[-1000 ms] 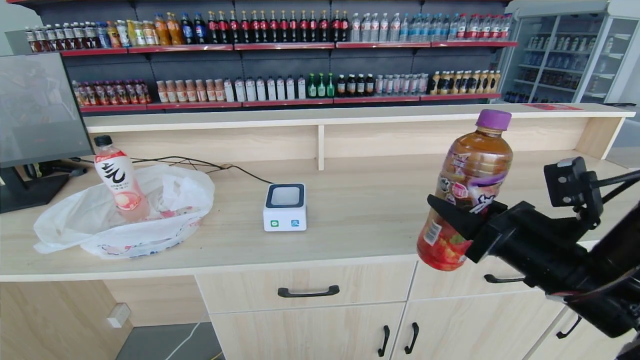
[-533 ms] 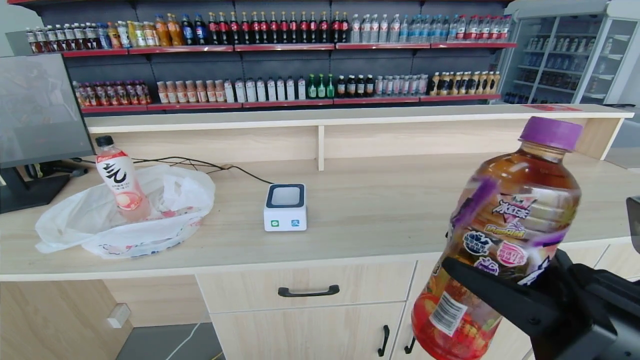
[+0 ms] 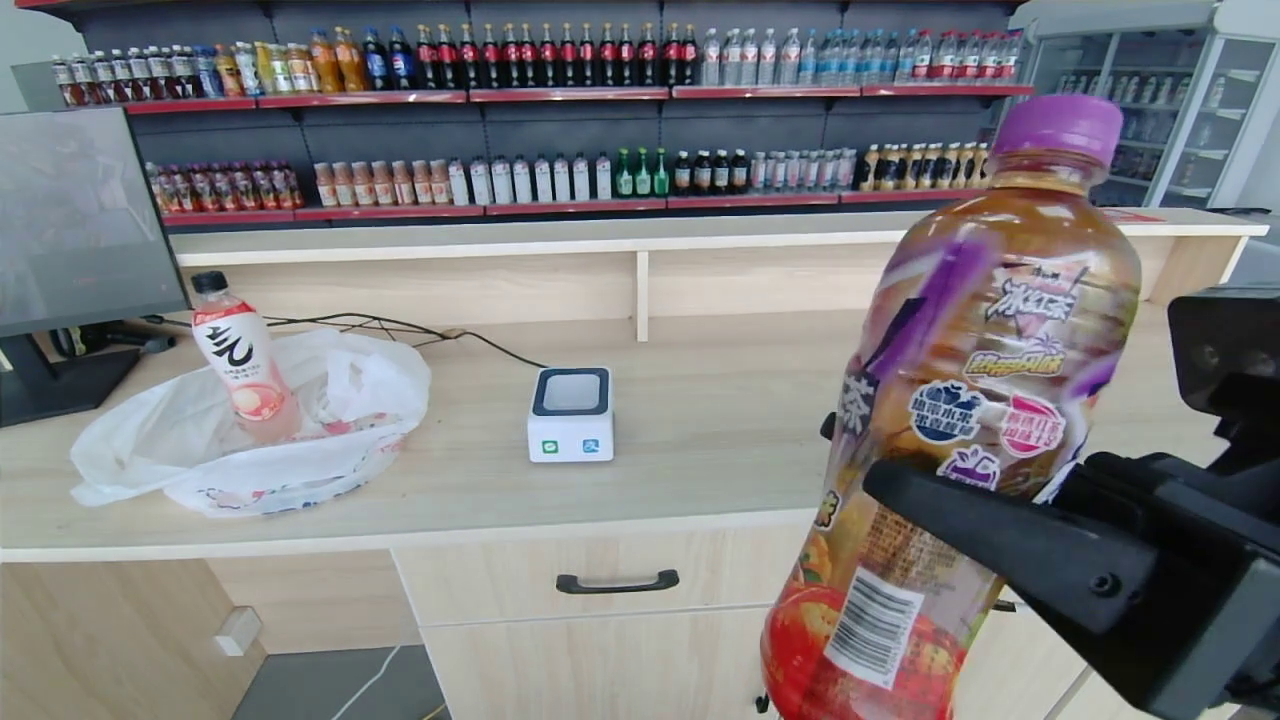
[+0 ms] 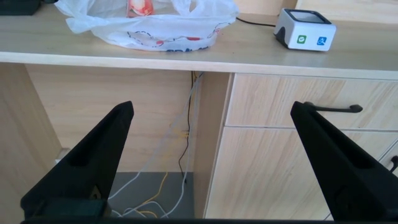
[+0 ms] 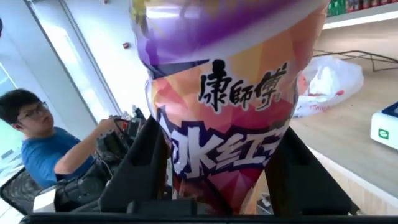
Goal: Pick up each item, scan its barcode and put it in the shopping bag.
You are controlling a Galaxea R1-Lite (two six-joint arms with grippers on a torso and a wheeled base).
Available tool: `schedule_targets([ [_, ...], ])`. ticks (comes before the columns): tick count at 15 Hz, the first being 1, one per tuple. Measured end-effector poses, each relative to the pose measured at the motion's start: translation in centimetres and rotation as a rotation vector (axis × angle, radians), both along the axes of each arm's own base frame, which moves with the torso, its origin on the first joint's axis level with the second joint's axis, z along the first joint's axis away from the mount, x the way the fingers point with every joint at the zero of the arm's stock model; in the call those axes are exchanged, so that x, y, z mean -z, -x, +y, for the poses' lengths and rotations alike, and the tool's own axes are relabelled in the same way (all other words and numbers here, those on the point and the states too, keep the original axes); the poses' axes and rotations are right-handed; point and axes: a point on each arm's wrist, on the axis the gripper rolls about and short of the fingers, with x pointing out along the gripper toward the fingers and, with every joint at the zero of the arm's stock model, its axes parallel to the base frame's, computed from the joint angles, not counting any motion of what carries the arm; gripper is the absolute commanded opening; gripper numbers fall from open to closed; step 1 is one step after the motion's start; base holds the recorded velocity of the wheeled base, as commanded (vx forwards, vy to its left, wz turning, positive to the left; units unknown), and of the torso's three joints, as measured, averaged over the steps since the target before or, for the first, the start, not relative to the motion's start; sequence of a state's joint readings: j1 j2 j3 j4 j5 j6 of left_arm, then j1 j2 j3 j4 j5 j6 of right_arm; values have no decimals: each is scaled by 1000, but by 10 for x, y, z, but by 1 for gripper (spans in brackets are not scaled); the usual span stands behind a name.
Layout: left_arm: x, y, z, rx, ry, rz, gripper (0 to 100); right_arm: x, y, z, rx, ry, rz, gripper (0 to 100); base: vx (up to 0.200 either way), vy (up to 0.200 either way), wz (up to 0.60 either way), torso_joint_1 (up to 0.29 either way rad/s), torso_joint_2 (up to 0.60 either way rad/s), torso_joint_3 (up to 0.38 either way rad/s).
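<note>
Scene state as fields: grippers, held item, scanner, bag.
right gripper: shut on tea bottle
tea bottle: near upright, cap up, barcode low on label, facing head camera
left gripper: open, empty, facing counter front
scanner: on counter, window up, right of bag, apart
bag: on counter, pink bottle standing in it

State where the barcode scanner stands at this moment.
In the head view, the barcode scanner stands on the counter, just right of the shopping bag and apart from it, well left of the tea bottle.
</note>
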State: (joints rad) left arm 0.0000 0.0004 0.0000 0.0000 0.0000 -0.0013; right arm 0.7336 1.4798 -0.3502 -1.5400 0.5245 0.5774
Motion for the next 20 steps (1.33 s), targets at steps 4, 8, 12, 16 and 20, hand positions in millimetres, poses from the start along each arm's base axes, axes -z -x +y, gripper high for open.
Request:
schedule_targets([
  [4,0,0,0,0,0,0,100,0,-11,9,-84,-58,174,0,0,0,0,0,0,0],
  [8,0,0,0,0,0,0,100,-10,-18,14,-115,-103,217,0,0,0,0,0,0,0],
  [12,0,0,0,0,0,0,100,-11,-23,19,-128,-112,244,0,0,0,0,0,0,0],
  [16,0,0,0,0,0,0,100,-12,-23,21,-134,-115,245,0,0,0,0,0,0,0],
  [20,0,0,0,0,0,0,100,-10,-23,21,-134,-111,251,0,0,0,0,0,0,0],
])
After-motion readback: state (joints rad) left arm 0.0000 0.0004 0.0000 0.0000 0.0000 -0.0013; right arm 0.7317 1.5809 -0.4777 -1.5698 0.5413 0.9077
